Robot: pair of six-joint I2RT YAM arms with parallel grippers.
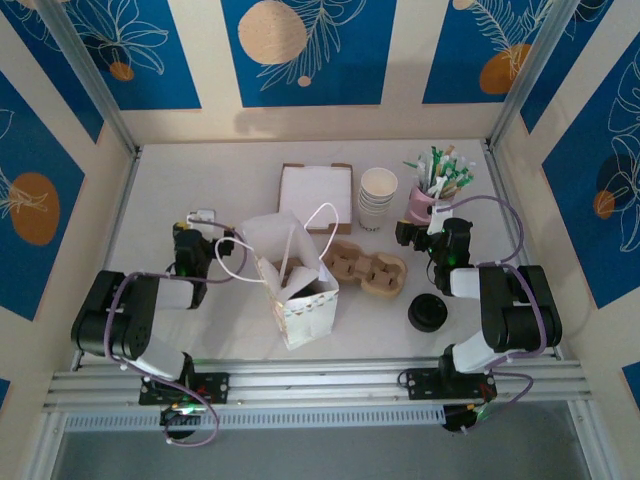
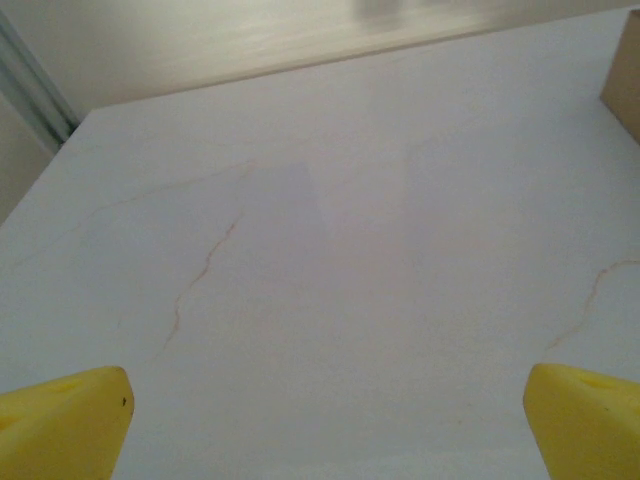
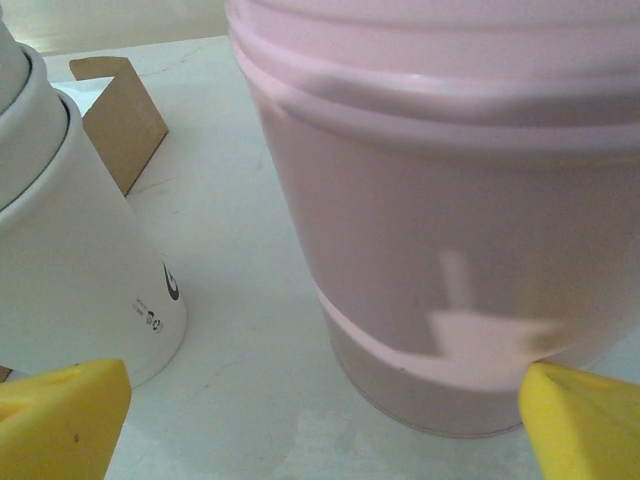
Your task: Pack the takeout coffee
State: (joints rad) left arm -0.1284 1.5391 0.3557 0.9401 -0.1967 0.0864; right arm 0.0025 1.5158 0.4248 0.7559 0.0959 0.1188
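Well, both sets of jaws gape wide, holding nothing: the left gripper (image 2: pixel 325 425) over bare table (image 2: pixel 320 250), the right gripper (image 3: pixel 325 425) close up to a pink holder (image 3: pixel 450 250). The takeout coffee (image 1: pixel 427 314) stands lower right in the overhead view, near the cup carrier (image 1: pixel 365 270).

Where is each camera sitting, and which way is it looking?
Top external: above and behind the arms, looking down on the table; left arm and right arm show.
Left wrist: on the left wrist, looking across the table toward the wall; open left pincer at bottom.
Right wrist: on the right wrist, close to the pink cup; open right pincer at bottom.
Shared: top and right wrist both see pink cup and cup stack.
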